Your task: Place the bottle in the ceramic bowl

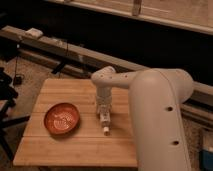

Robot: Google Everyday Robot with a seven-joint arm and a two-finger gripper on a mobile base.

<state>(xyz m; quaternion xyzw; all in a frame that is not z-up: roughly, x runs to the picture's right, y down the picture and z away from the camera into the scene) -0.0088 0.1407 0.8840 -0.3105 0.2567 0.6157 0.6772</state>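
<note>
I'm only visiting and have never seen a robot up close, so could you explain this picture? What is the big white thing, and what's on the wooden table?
The big white shape is the robot's arm, bending in from the right. There is only one camera view. It looks down on the scene from above, and where it is mounted isn't known. At the arm's end is the gripper, the part that grabs things, pointing down over the middle of the wooden table. Right at its tip is a small white bottle, with its cap towards the table's near edge. I can't tell whether the bottle is gripped or just lying underneath. To the left, apart from the bottle, sits an orange-red ceramic bowl with a pale swirl inside and nothing in it. The job is to put the bottle into that bowl, and this is not yet done.
</note>
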